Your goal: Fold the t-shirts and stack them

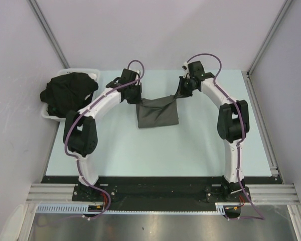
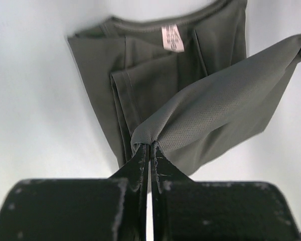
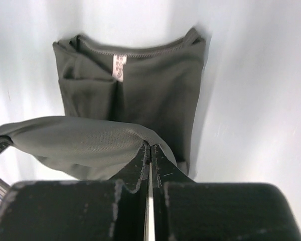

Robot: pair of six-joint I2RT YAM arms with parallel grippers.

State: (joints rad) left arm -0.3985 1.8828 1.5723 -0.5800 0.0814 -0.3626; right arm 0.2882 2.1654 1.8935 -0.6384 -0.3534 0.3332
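The white tray holds heaped black t-shirts, while the left pincer and right pincer each clamp the charcoal t-shirt by its lifted edge.

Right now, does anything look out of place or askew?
Nothing damaged. The black shirts are heaped, spilling over the rim of the white tray at far left. The grey shirt is mid-fold, its edge pinched by the left gripper and right gripper.

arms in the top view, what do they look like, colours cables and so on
The left arm and right arm have curved white links, bulky black joint housings and black bases. A purple cable runs along each, looping near the wrist. The left tool and right tool each have two black fingers with scuffed edges.
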